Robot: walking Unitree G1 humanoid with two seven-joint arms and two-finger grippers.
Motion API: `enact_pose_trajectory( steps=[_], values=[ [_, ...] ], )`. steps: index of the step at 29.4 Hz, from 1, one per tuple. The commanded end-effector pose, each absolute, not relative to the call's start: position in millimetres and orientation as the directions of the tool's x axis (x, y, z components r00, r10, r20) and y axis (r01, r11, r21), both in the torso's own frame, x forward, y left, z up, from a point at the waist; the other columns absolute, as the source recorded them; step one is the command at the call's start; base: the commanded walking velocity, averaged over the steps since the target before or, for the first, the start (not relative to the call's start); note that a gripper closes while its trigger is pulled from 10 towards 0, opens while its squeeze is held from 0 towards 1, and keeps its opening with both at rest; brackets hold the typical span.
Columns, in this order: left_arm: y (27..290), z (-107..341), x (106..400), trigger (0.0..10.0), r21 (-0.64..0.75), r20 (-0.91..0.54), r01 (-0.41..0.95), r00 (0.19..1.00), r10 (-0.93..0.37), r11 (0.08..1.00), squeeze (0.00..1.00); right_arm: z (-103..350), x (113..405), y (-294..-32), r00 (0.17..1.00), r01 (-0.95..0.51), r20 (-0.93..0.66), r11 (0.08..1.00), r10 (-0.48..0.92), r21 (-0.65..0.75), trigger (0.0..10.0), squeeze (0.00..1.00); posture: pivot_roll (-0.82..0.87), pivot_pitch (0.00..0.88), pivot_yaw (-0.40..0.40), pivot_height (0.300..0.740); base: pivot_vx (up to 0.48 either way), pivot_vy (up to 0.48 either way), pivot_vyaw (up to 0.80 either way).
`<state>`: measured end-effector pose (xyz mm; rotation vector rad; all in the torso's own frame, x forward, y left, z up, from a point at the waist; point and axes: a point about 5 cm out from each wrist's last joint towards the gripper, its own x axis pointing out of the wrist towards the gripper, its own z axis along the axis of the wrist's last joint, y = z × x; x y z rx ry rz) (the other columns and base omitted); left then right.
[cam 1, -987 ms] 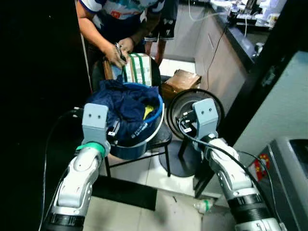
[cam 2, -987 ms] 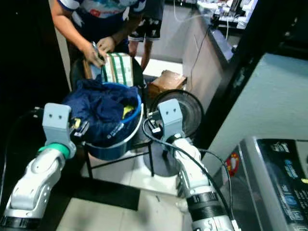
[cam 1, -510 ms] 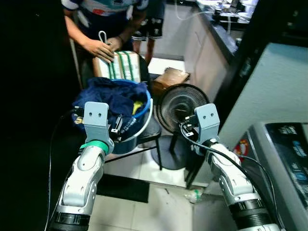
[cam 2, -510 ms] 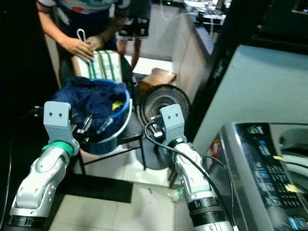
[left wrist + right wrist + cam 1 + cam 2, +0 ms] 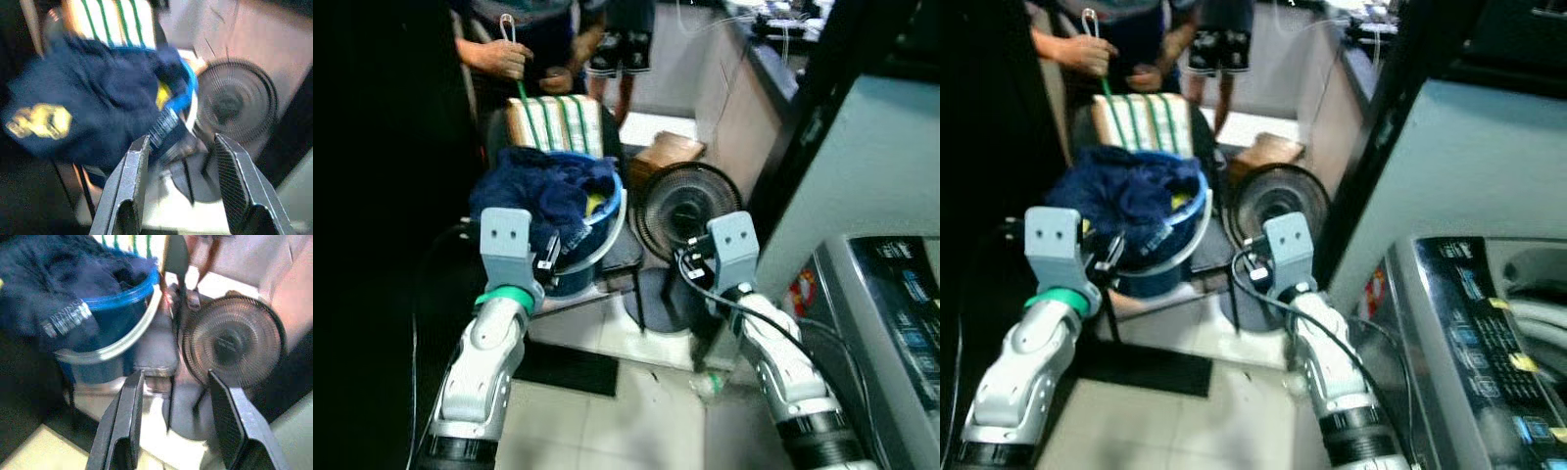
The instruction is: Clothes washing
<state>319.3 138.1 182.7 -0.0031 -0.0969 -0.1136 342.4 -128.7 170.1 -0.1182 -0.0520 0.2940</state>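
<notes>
A blue bucket [image 5: 603,223] stands on a dark stool [image 5: 625,253], heaped with dark navy clothes [image 5: 546,192] and a bit of yellow cloth [image 5: 596,204]. My left gripper [image 5: 180,188] is open, held just short of the bucket with nothing between its fingers. My right gripper [image 5: 173,423] is also open and holds nothing; it faces the gap between the bucket [image 5: 110,328] and a floor fan [image 5: 233,341]. At the right stands a washing machine [image 5: 1489,323] with its control panel showing.
A person stands behind the bucket, one hand [image 5: 494,57] holding a green cord over a green-striped white box [image 5: 558,123]. A cardboard box [image 5: 666,155] lies on the floor beyond the floor fan [image 5: 683,208]. A dark mat [image 5: 570,366] lies below the stool. A counter runs at the back right.
The camera has turned right and the washing machine now shows more fully. The person's hand has lifted from the striped box and pulled the cord upward. Both grippers remain open.
</notes>
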Motion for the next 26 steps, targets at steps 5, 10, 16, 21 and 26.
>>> enact_pose_trajectory(
  steps=[5, 10, 16, 21, 26],
  values=[
    [136.7, 182.2, 318.8, 10.0, 0.013, 0.098, 0.123, 0.987, -0.124, 0.992, 0.00, 169.7, 341.9, -128.8, 0.956, -0.286, 0.035, 0.952, 0.291, -0.114, 10.0, 0.00, 0.02, 0.036, -0.042, 0.740, 0.000, 0.000, 0.00],
    [135.7, 182.6, 318.7, 10.0, 0.013, 0.100, 0.128, 0.987, -0.129, 0.992, 0.00, 169.2, 340.7, -128.2, 0.955, -0.289, 0.034, 0.951, 0.295, -0.112, 10.0, 0.00, 0.02, 0.038, -0.040, 0.740, 0.000, 0.000, 0.00],
    [136.4, 182.5, 319.0, 10.0, 0.014, 0.102, 0.128, 0.986, -0.129, 0.992, 0.00, 168.8, 340.4, -127.5, 0.954, -0.294, 0.034, 0.950, 0.299, -0.109, 10.0, 0.00, 0.02, 0.039, -0.040, 0.740, 0.000, 0.000, 0.00],
    [137.1, 182.8, 319.0, 10.0, 0.010, 0.101, 0.122, 0.987, -0.123, 0.992, 0.00, 169.5, 340.0, -125.7, 0.944, -0.324, 0.033, 0.939, 0.330, -0.118, 10.0, 0.00, 0.02, 0.039, -0.040, 0.740, 0.000, 0.000, 0.00],
    [139.1, 183.2, 319.8, 10.0, 0.001, 0.102, 0.114, 0.988, -0.113, 0.993, 0.00, 170.0, 339.5, -122.5, 0.936, -0.342, 0.034, 0.929, 0.350, -0.145, 10.0, 0.00, 0.03, 0.032, -0.042, 0.740, 0.000, 0.000, 0.00]
  ],
)
